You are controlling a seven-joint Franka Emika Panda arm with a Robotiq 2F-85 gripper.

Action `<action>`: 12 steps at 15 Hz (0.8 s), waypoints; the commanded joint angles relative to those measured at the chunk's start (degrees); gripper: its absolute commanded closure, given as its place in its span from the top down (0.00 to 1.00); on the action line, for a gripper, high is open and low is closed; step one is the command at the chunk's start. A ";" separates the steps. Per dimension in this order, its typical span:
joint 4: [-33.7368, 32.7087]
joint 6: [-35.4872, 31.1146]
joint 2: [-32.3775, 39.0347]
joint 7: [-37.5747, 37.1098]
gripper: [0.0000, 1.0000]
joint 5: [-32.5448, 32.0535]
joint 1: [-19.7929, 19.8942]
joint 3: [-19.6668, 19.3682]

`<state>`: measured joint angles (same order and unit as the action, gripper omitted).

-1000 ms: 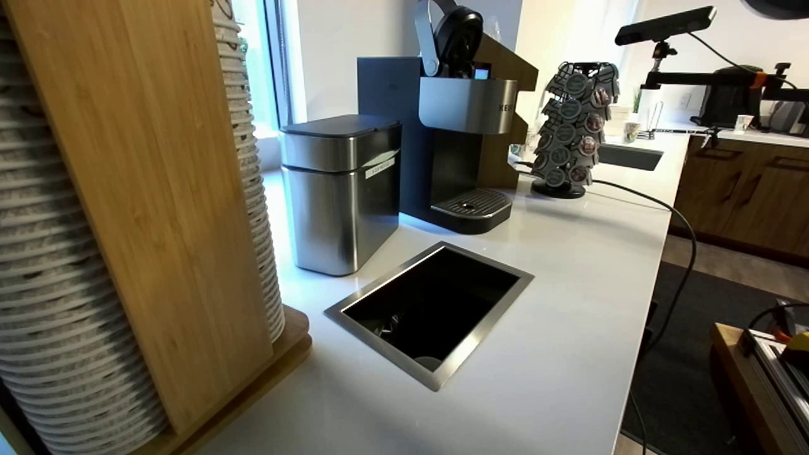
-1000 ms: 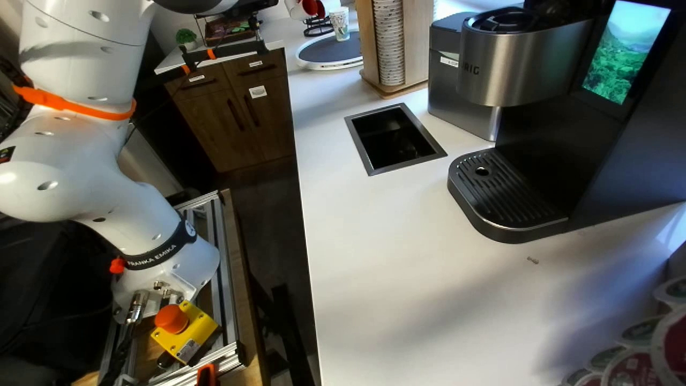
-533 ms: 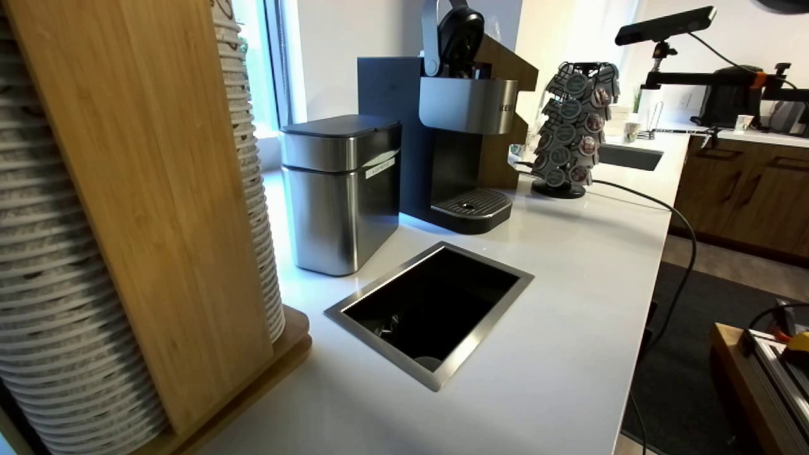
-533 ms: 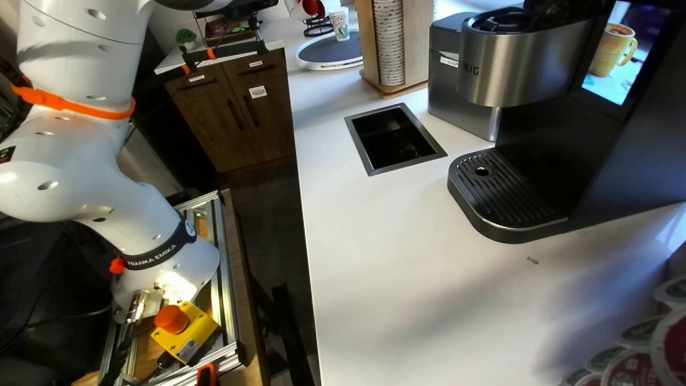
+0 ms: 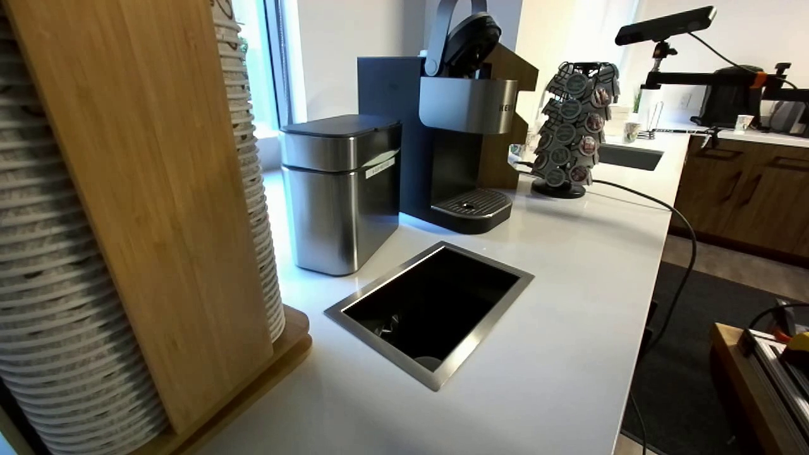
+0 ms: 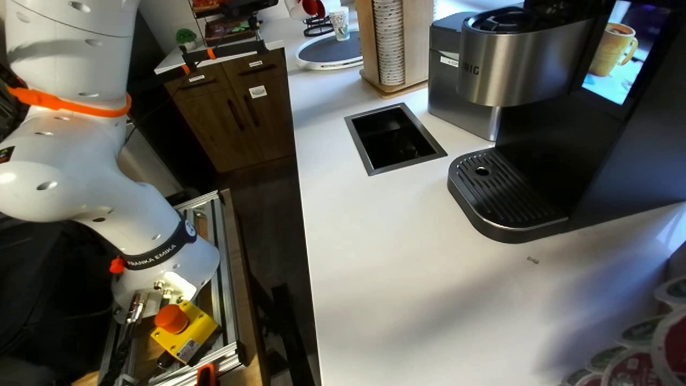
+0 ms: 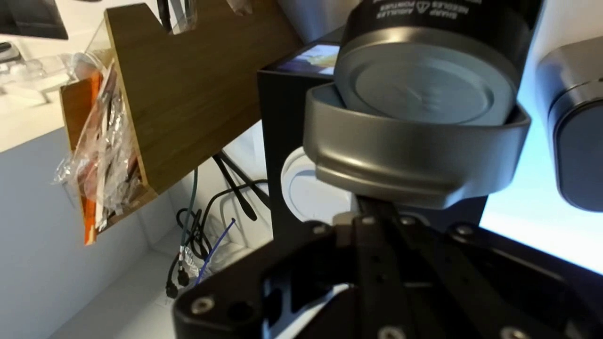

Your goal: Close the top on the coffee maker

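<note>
Black-and-grey brew-head lid (image 5: 473, 43) stands raised on the Keurig coffee maker (image 5: 464, 104); only the wrist view shows the gripper (image 7: 376, 209) (fingers together).

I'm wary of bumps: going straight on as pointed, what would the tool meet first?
Likely the grey loop handle on the Keurig coffee maker's raised top: in the wrist view, the tool ends at the handle's edge, perhaps touching; depth is unclear.
</note>
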<state>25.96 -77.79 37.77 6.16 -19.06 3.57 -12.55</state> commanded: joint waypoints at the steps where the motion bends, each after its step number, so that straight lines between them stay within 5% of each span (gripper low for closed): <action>1: 1.33 5.47 -2.66 -0.21 0.00 2.11 2.06 1.05; 12: 0.03 21.53 -1.49 -3.73 0.00 10.86 9.28 4.13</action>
<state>26.19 -61.11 36.03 4.03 -11.13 10.74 -9.78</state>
